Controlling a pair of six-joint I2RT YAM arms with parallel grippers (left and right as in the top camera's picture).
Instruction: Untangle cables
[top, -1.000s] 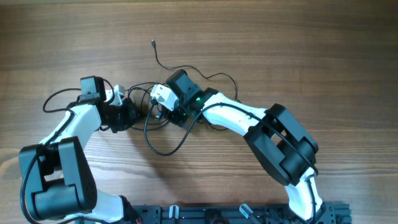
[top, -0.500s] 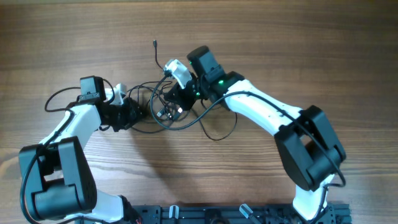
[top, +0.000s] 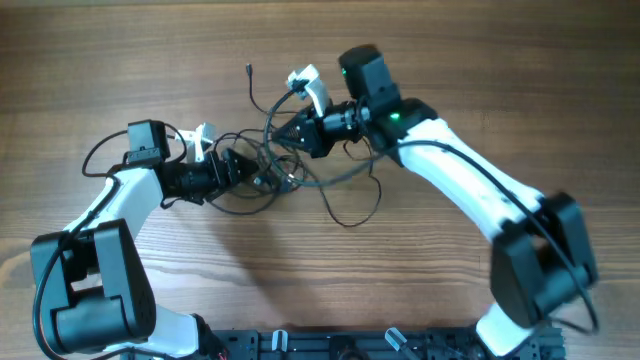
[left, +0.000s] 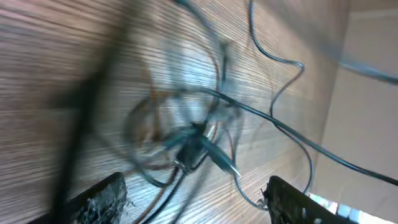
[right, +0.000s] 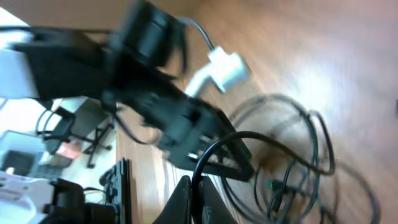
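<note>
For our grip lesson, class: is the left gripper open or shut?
Open: the left gripper has fingers far apart; cables lie unclamped ahead.

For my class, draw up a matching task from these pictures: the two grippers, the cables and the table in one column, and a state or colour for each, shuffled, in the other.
Column one:
1. left gripper
2. right gripper
3. cables
4. table

Column two:
a. brown wood grain
b. pinched shut on one of the cables
c. fingers wide apart, gripping nothing
d. knotted in a clump between the two arms

Pairs: 1-c, 2-b, 3-d, 4-a
</note>
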